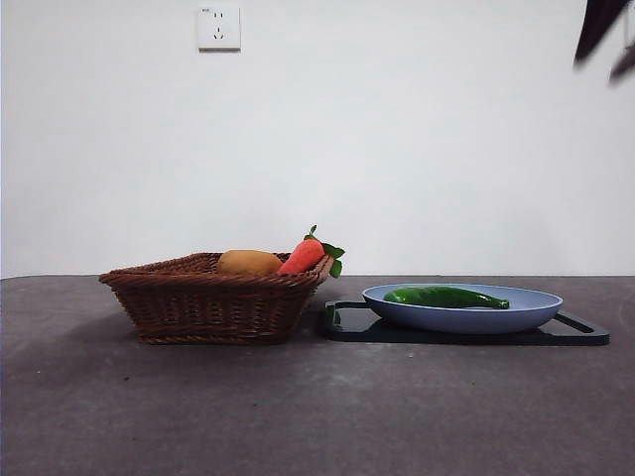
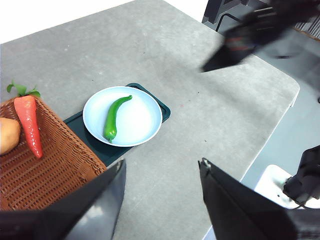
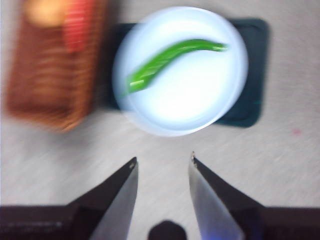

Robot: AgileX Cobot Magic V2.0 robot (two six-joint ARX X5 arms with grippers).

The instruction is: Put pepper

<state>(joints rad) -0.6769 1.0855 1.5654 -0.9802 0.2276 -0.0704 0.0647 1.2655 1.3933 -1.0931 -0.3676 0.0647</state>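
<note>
The glossy dark-green pepper lies in a pale blue plate on a dark tray, right of centre on the table. It also shows in the left wrist view and, blurred, in the right wrist view. My right gripper is open and empty, high above the plate; its arm is the dark tip at the top right of the front view. My left gripper is open and empty, high above the table beside the plate and basket.
A brown wicker basket stands left of the tray, holding a red-orange carrot-like vegetable with green leaves and a tan potato-like item. The table's rounded corner and edge show in the left wrist view.
</note>
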